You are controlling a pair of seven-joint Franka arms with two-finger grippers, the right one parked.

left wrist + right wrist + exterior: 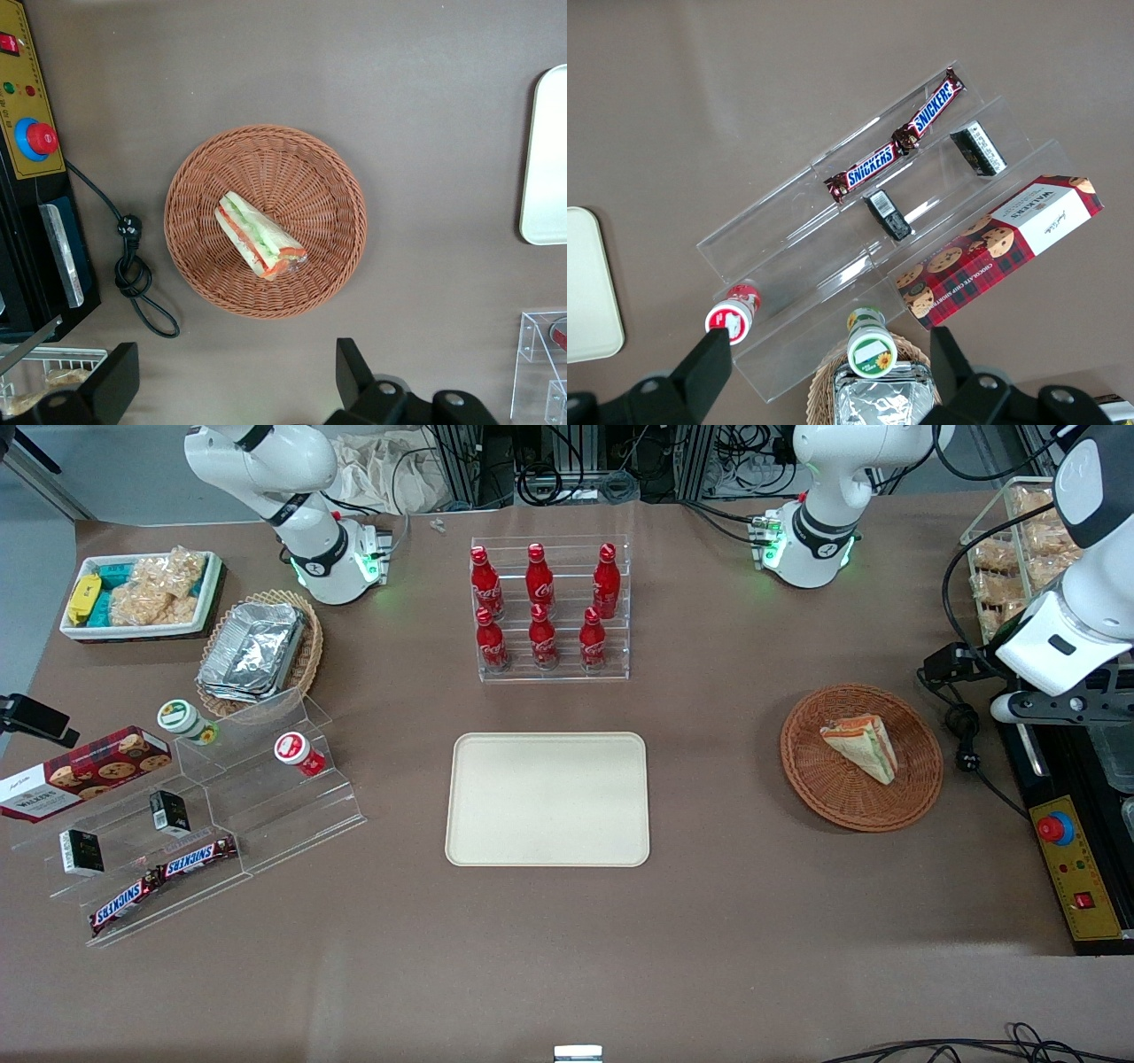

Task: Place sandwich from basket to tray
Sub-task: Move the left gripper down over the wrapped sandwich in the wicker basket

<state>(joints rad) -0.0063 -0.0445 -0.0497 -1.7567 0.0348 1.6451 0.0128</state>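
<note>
While the sandwich lies in the basket at the front view's right, long axis diagonal, the pincer hangs above the counter beside it, wide open, empty.

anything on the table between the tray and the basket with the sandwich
No. In the front view, only bare brown tabletop lies between the tray and the basket holding the sandwich. The open gripper hangs beside the basket.
</note>
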